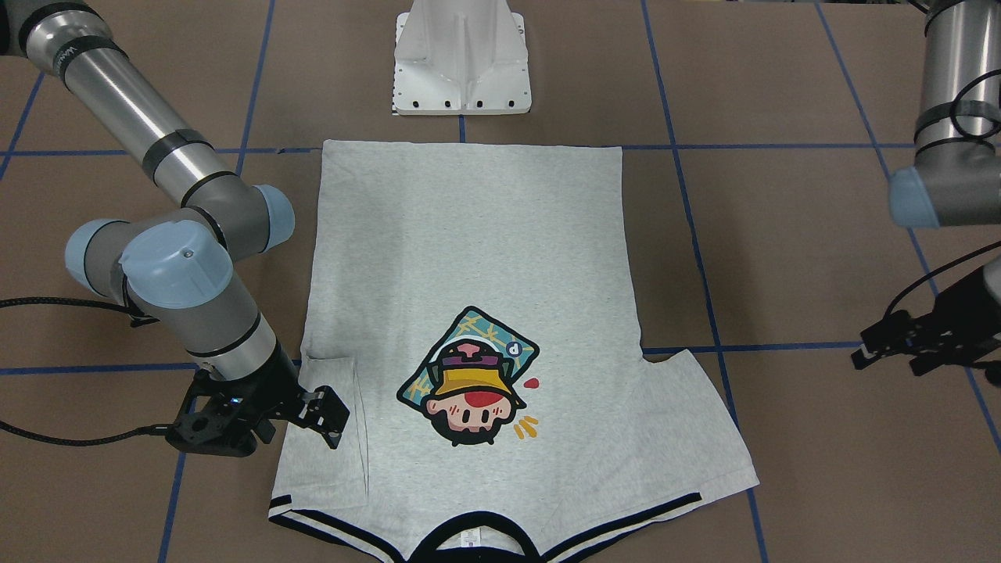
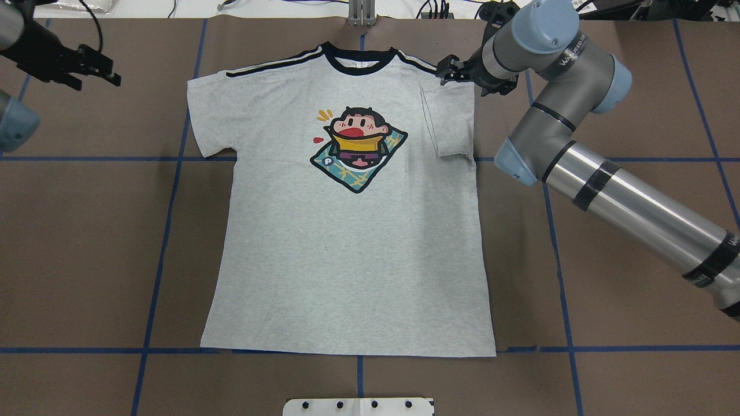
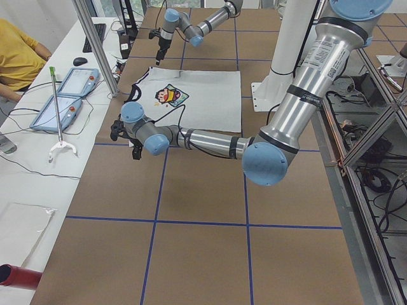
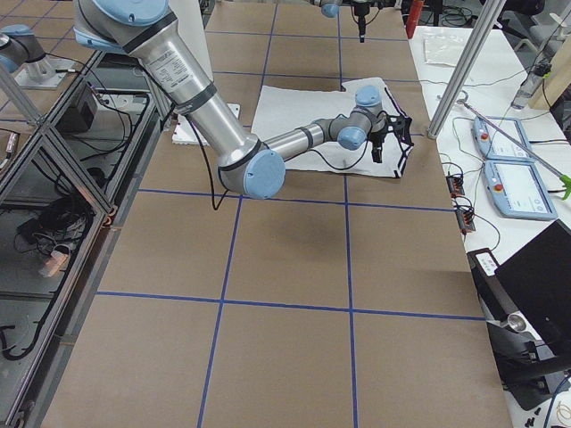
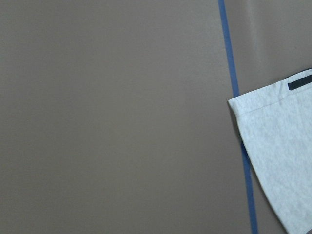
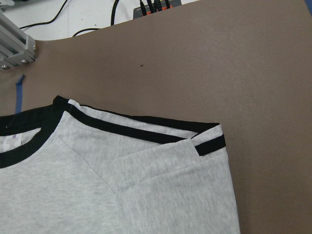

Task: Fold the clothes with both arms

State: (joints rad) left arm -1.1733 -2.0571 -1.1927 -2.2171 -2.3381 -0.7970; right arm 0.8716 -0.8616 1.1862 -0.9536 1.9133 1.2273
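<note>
The right gripper (image 2: pixel 450 70) and left gripper (image 2: pixel 104 68) are shown parted and empty; the folded sleeve (image 2: pixel 454 124) of the T-shirt (image 2: pixel 347 248), upper right, could be snagged open by a low fingertip.

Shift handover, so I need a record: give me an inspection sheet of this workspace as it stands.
Surface: brown table with a blue tape grid.
Job's things: T-shirt flat, print up, collar away from the robot; sleeve on the robot's right folded inward, other sleeve spread.
Clutter: nothing seen.
Grippers: right gripper by the folded shoulder, left gripper off the shirt; both look open and empty.
Cables: black cable trails from the right wrist over the table.
Surroundings: white pedestal base; teach pendants and a person in yellow at the side bench.
</note>
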